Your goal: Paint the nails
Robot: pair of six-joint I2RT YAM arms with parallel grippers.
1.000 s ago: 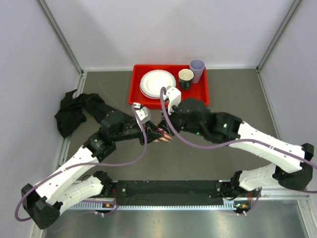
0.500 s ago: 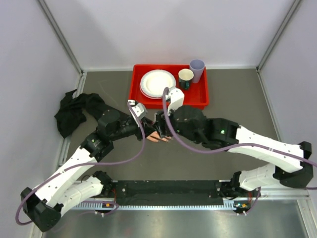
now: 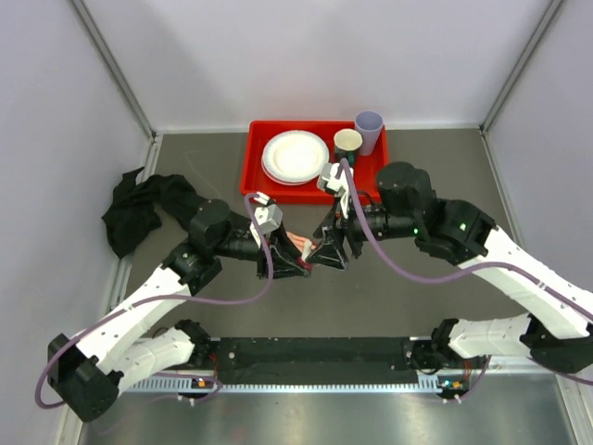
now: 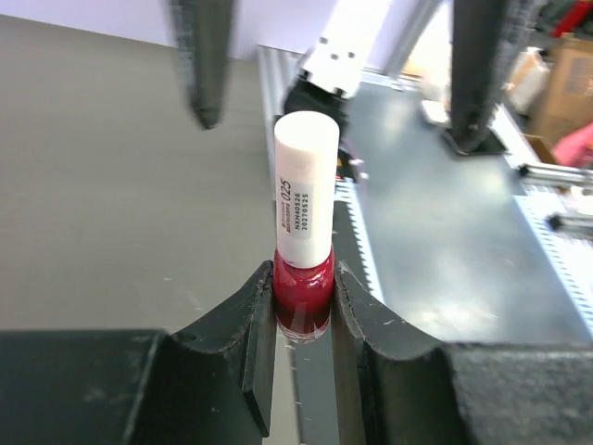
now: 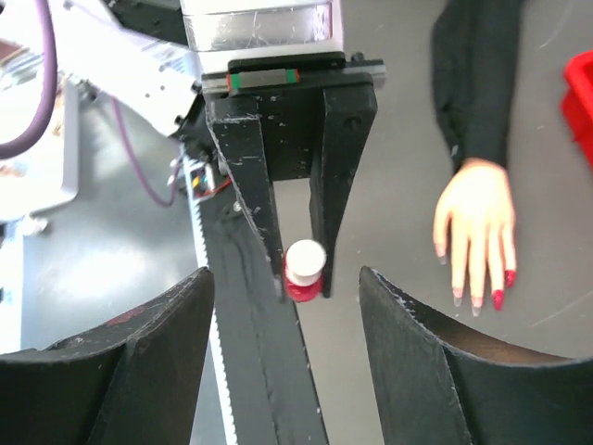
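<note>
- Top external view: the left gripper [image 3: 295, 266] and the right gripper [image 3: 326, 252] are meeting tip to tip at the centre of the frame, just below the red tray [image 3: 255, 158].
- The pale mannequin hand [image 3: 298, 244] is showing only as a pink sliver between them. Its nails are too small to make out here.
- Left wrist view: the left gripper is pinching a nail polish bottle [image 4: 303, 295] by its dark red glass body at lower centre. Its jaws are pressing against both sides, and the bottle is standing upright.
- The white cap [image 4: 305, 185] is rising clear above the jaws. The two fingers of the right gripper are hanging spread wide at the top of the frame, one on either side of the cap and touching nothing.
- The bottle is probably light, rigid, smooth and breakable. The cap's straight sides are looking like the place for the right gripper to take hold, squarely and mid-height, so it can twist without slipping.
- Right wrist view: the bottle is sitting at centre, between the spread right fingers.
- The mannequin hand is lying flat at the right, fingers pointing down the frame, well apart from the bottle. Its black sleeve [image 5: 473, 83] is running to the upper right.
- The nails [image 5: 497, 298] are lying at the lower right. Two are showing red and the rest are looking pale.
- They are likely hard and glossy on a light hand that could slide, so they will want only a soft stroke.
</note>
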